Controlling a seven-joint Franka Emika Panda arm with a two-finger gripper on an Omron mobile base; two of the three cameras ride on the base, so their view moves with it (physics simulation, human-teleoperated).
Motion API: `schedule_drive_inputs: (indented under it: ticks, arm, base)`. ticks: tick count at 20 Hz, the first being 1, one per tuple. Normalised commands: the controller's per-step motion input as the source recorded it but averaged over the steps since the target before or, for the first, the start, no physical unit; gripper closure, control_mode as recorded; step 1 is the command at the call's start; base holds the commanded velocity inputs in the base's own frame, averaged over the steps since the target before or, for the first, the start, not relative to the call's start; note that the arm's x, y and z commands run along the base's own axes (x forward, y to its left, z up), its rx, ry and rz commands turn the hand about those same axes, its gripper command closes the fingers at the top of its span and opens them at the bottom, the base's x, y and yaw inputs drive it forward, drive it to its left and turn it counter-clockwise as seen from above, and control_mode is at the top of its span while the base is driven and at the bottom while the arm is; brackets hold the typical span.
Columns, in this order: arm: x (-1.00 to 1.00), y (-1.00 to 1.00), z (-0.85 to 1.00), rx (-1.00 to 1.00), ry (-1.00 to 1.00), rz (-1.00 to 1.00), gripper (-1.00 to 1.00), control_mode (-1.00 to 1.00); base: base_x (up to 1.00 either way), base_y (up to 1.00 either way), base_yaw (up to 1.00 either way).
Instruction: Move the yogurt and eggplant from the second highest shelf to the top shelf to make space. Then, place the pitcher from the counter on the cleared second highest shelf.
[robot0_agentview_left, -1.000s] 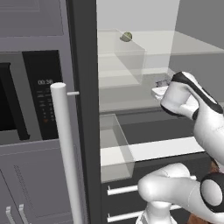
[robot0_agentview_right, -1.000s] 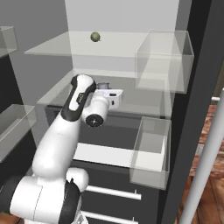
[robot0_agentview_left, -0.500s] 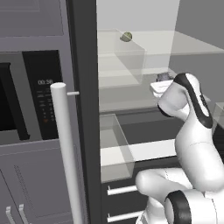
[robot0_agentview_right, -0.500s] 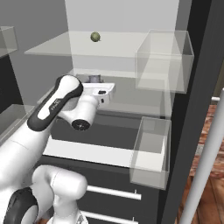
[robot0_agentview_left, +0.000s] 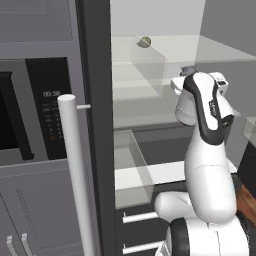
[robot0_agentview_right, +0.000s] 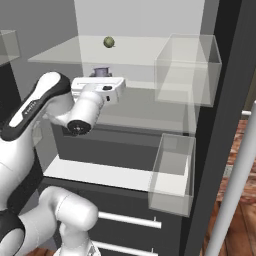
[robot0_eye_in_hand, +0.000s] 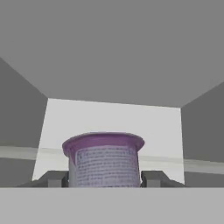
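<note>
While its fingertips press both sides, the hand (robot0_eye_in_hand: 103, 178) grips the yogurt (robot0_eye_in_hand: 103, 158), half-closed; cup upright.

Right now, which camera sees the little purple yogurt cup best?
The hand view. There the yogurt cup sits close up and upright between the two gripper fingertips, rim and printed label plain. In the right base view only its top peeks above the white hand. In the left base view just a sliver shows behind the arm.
</note>
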Motion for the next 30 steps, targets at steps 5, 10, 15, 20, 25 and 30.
schedule_drive_inputs:
  ticks: [5,10,15,20,25,30]
  arm:
    - [-0.63,-0.09,0.94,0.00,0.00,0.06,1.00,-1.00]
    - [-0.48,-0.15,0.70,0.00,0.02,0.09,1.00,-1.00]
    - [0.02,-0.08,0.15,0.01,0.04,0.12,1.00,-1.00]
    - [0.43,-0.02,-0.03,0.08,0.00,0.10,1.00,-1.00]
    - [0.53,0.00,-0.25,0.13,-0.03,0.07,1.00,-1.00]
    - [0.51,-0.01,-0.40,0.14,-0.11,0.04,1.00,-1.00]
  base:
    - [0.00,0.00,0.00]
    - [0.00,0.00,0.00]
    - [0.00,0.00,0.00]
    - [0.00,0.00,0.00]
    - [0.00,0.00,0.00]
    - [0.00,0.00,0.00]
